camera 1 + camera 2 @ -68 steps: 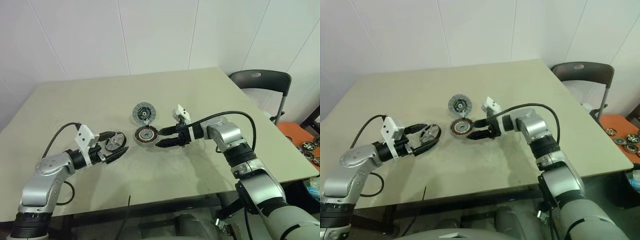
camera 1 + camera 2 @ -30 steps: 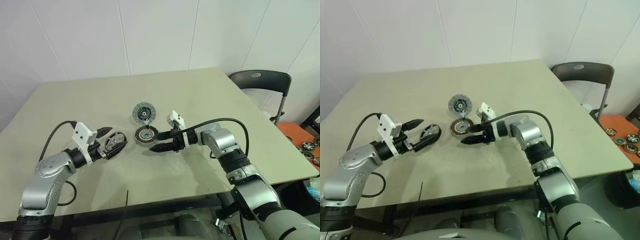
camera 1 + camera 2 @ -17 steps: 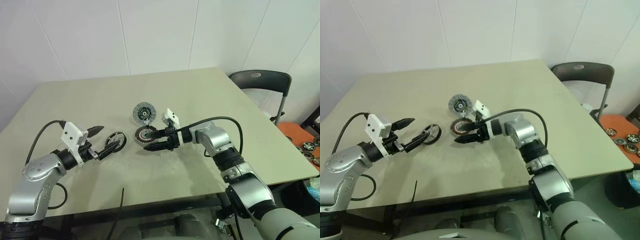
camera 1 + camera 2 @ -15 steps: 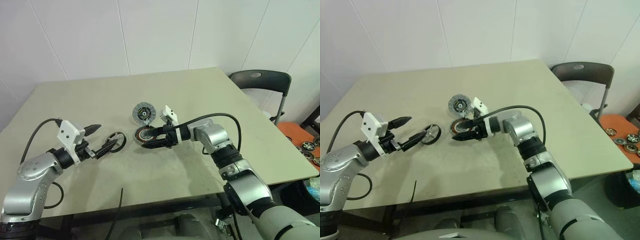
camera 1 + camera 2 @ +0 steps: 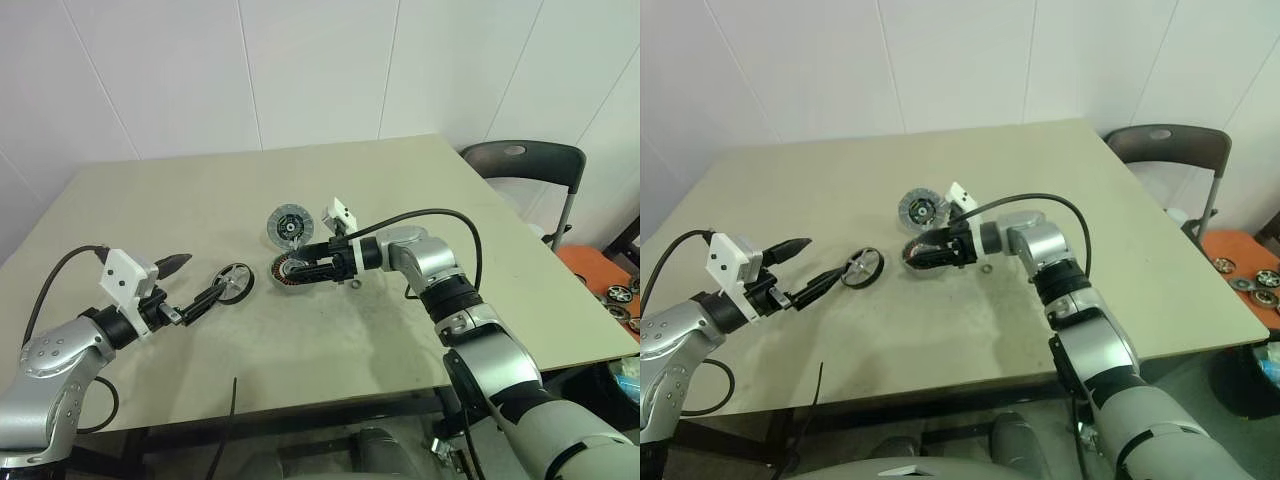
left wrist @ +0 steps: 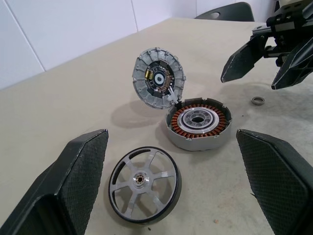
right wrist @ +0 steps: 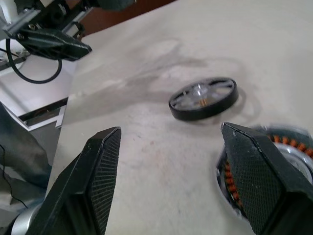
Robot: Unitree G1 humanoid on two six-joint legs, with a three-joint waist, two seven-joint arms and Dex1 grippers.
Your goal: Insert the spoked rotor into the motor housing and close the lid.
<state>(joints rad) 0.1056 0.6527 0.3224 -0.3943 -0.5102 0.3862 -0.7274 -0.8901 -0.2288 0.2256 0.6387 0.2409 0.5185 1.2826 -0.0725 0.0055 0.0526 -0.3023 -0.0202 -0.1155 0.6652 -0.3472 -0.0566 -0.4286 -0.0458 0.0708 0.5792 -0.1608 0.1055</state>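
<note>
A: Where does the job stand?

B: Barely begun, I'd say. The spoked rotor rests tilted on the table, to the left of the motor housing and apart from it. The housing is open, its copper windings showing, nothing seated in it.

A: And the lid?

B: Tilted up on edge at the housing's far side, apparently touching its rim. So inserting the rotor and closing the lid are both left.

A: The grippers?

B: The left gripper is spread wide and empty, near the rotor. The right gripper is parted too, holding nothing, at the housing. A small loose ring lies beside it.

A: Any writing?

B: None I can read.
</note>
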